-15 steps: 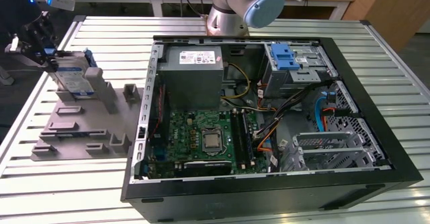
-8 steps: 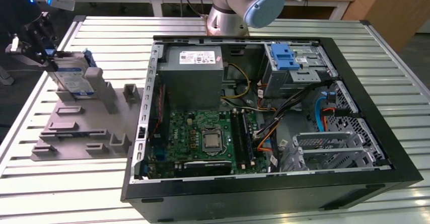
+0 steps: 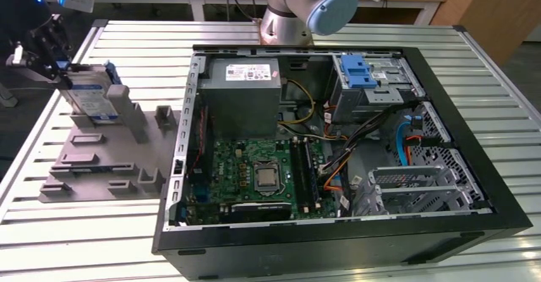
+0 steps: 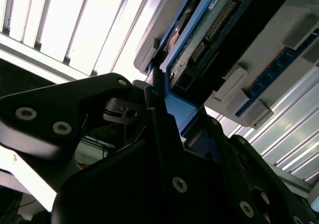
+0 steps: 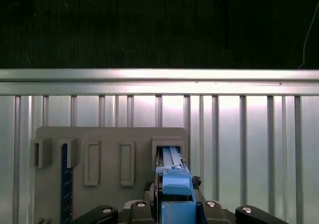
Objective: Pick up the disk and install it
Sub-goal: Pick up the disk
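Claw tight on upright disk, blue-and-white label illegible, in grey rack slot

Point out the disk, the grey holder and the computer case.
disk (image 3: 91,100), exterior view, on its blue-and-white label.
grey holder (image 3: 89,182), exterior view, on its flat base.
computer case (image 3: 338,247), exterior view, on its black near wall.

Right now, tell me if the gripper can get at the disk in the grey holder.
Probably yes. The gripper is at the top of the disk, which stands upright in the grey holder, nothing between them. The computer case lies apart, toward the exterior view's right.
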Controlling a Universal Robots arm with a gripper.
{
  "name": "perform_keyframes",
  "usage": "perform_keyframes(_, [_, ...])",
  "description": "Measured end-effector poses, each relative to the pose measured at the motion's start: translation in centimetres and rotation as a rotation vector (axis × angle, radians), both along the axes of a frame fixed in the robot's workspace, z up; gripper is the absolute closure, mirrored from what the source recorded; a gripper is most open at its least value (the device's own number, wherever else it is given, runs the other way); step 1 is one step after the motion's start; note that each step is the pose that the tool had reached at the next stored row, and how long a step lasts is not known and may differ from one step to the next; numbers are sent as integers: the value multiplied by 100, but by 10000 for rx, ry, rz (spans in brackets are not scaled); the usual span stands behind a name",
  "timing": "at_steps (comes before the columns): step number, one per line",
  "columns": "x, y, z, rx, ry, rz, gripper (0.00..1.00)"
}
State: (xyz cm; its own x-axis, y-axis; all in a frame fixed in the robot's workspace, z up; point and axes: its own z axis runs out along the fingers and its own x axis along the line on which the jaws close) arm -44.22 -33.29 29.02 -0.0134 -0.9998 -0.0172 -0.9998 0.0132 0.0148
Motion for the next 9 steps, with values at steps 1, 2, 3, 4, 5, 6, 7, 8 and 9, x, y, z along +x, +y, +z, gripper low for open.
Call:
perform_keyframes(1, [0, 0, 5, 0, 0, 0, 64])
perform_keyframes(2, [0, 0, 11, 0, 2, 0, 64])
perform_keyframes(3, [0, 0, 12, 1, 0, 0, 64])
perform_keyframes(4, [0, 0, 12, 1, -1, 0, 64])
perform_keyframes(5, [0, 0, 12, 1, -2, 0, 64])
perform_keyframes(6, [0, 0, 13, 1, 0, 0, 64])
perform_keyframes(7, [0, 0, 14, 0, 1, 0, 64])
perform_keyframes(8, [0, 0, 14, 0, 1, 0, 64])
perform_keyframes(9, [0, 0, 14, 0, 1, -1, 64])
